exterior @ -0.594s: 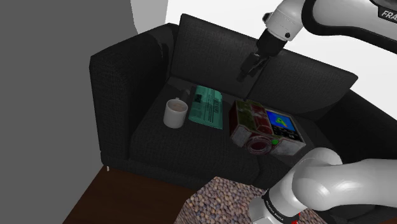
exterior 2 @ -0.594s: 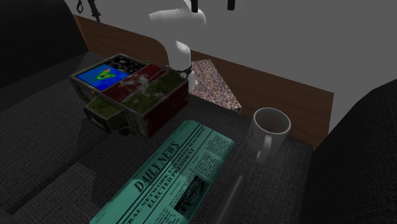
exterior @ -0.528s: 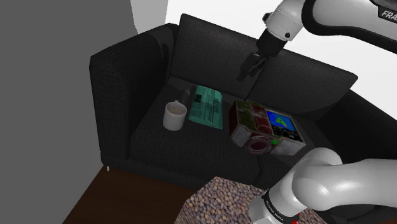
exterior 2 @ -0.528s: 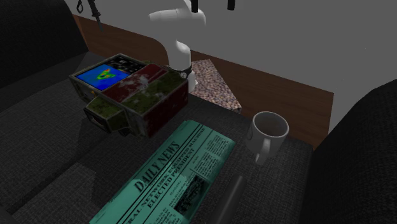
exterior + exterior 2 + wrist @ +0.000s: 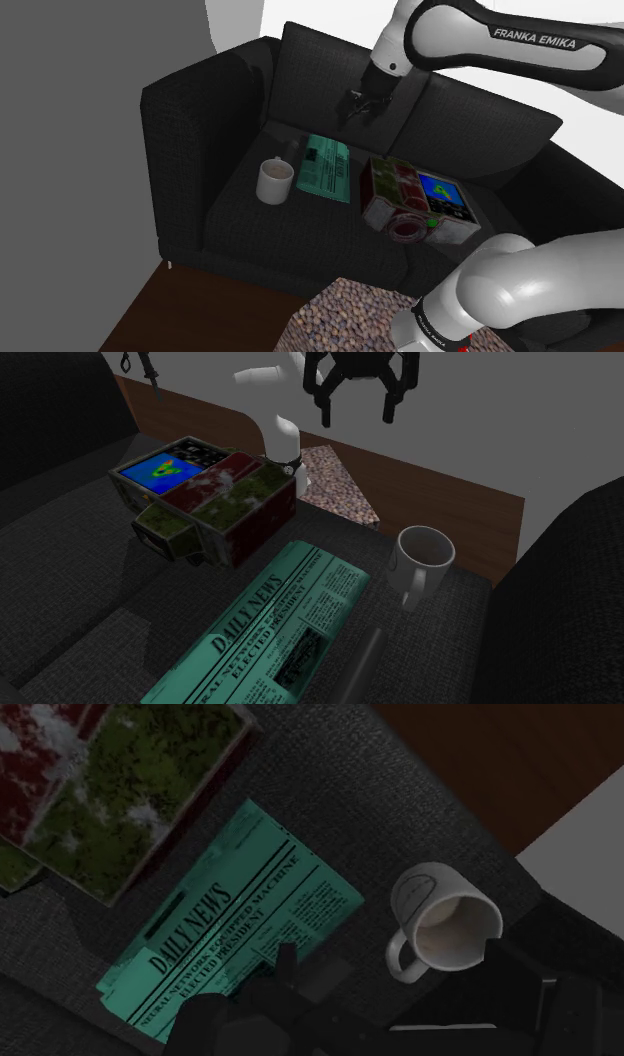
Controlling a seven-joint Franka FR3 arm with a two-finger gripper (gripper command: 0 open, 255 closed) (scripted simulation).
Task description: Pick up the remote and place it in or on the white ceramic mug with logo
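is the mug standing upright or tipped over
Upright: the mug stands on its base on the sofa seat, mouth facing up; the wrist view looks down into it.

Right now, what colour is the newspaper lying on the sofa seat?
The newspaper is teal green with black print, clearest in the wrist view.
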